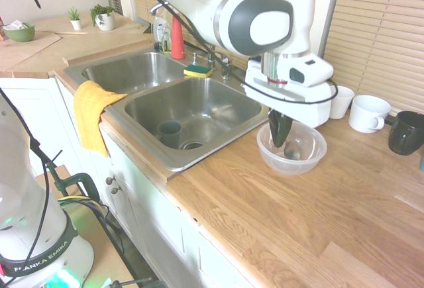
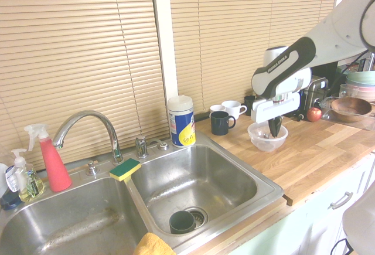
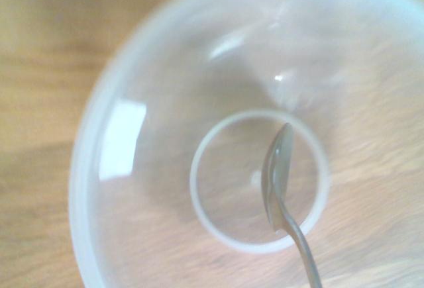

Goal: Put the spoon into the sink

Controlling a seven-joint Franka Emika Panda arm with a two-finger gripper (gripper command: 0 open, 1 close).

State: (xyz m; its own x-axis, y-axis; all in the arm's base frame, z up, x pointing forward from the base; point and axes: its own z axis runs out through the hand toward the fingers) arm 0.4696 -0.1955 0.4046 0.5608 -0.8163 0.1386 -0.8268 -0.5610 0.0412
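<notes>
A small silver metal spoon (image 3: 278,175) rests with its head on the bottom of a clear plastic bowl (image 1: 268,152), and its handle runs up toward the wrist. The spoon's head (image 1: 291,150) shows faintly through the bowl wall. My gripper (image 1: 280,132) reaches down into the bowl (image 2: 266,143) with its dark fingers together, shut on the spoon's handle. The stainless double sink (image 1: 199,112) lies to the left of the bowl on the wooden counter. In the second exterior view the sink (image 2: 205,179) has a curved chrome tap (image 2: 88,120) behind it.
A dark cup (image 1: 169,130) stands by the drain in the near basin. A yellow-green sponge (image 1: 197,71) sits on the divider and a yellow cloth (image 1: 89,112) hangs over the front rim. Two white mugs (image 1: 368,112) and a dark mug (image 1: 405,132) stand behind the bowl.
</notes>
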